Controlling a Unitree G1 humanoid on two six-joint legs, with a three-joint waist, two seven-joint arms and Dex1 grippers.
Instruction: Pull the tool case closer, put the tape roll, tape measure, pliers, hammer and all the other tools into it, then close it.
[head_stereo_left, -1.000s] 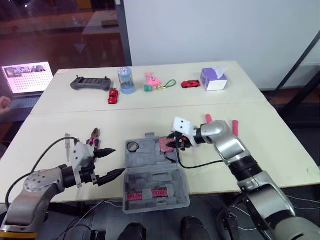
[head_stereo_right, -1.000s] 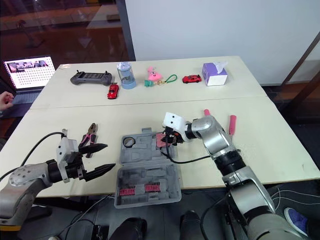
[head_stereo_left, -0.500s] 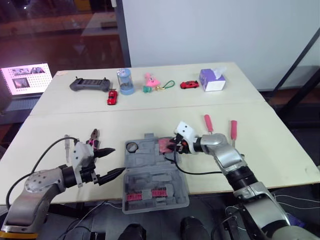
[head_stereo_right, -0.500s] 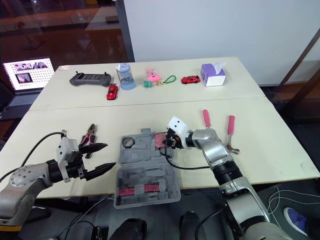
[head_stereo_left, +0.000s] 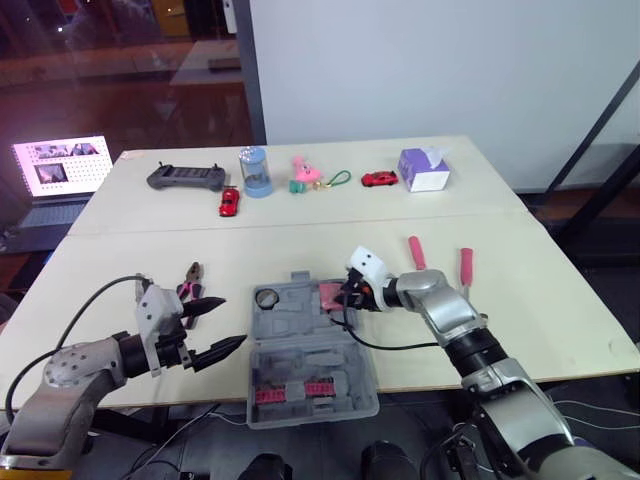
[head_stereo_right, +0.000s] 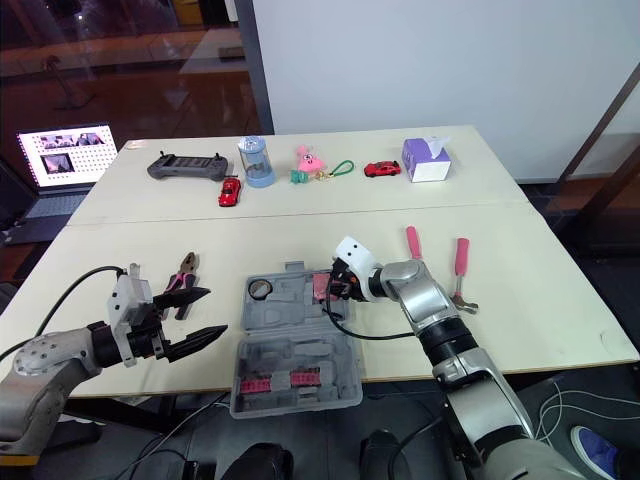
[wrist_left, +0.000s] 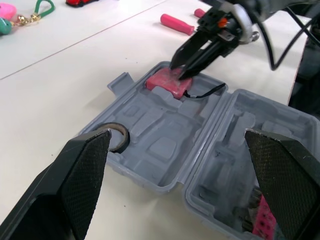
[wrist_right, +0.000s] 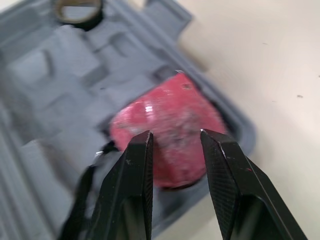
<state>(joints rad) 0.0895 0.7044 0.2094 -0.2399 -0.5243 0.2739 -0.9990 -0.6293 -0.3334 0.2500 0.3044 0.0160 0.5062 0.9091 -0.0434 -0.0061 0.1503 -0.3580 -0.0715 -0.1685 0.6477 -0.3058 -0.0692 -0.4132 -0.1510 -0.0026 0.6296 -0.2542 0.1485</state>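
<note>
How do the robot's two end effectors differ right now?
The left end effector is spread wide and empty, while the right end effector leaves only a narrow gap between its fingers. The left end effector hangs beside the open tool case, off its left side. The right end effector reaches into the case's far right corner, tips at the red tape measure. Both have two black pointed fingers.

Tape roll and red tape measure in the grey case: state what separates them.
Only empty moulded recesses of the case, between tape roll and tape measure; left wrist view.
</note>
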